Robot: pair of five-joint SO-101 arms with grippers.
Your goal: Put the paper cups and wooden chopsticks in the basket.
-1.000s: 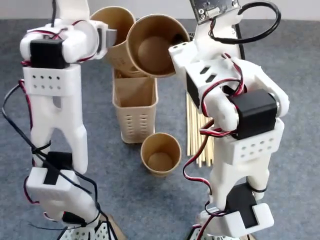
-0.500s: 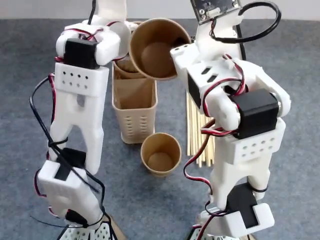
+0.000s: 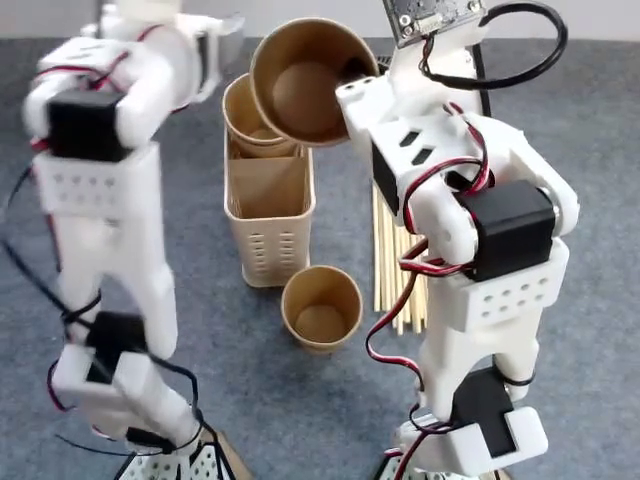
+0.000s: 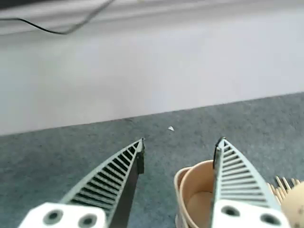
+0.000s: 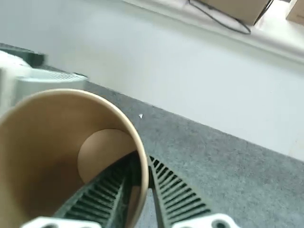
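The right tool (image 5: 142, 173) is clamped on a paper cup's (image 3: 300, 85) rim above the basket's (image 3: 270, 215) far end, where two nested cups sit inside. The left tool (image 4: 181, 142) gapes nearby; a fourth cup (image 3: 322, 308) and wooden chopsticks (image 3: 383, 225) rest beside the basket.

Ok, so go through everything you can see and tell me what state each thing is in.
left gripper: open, empty
right gripper: shut on the held cup, pinching its rim
held cup: tilted, in the air
basket: upright, two nested cups inside
cups in basket: upright, sticking out above the rim
loose cup: upright on the table, empty
chopsticks: lying on the table beside the basket
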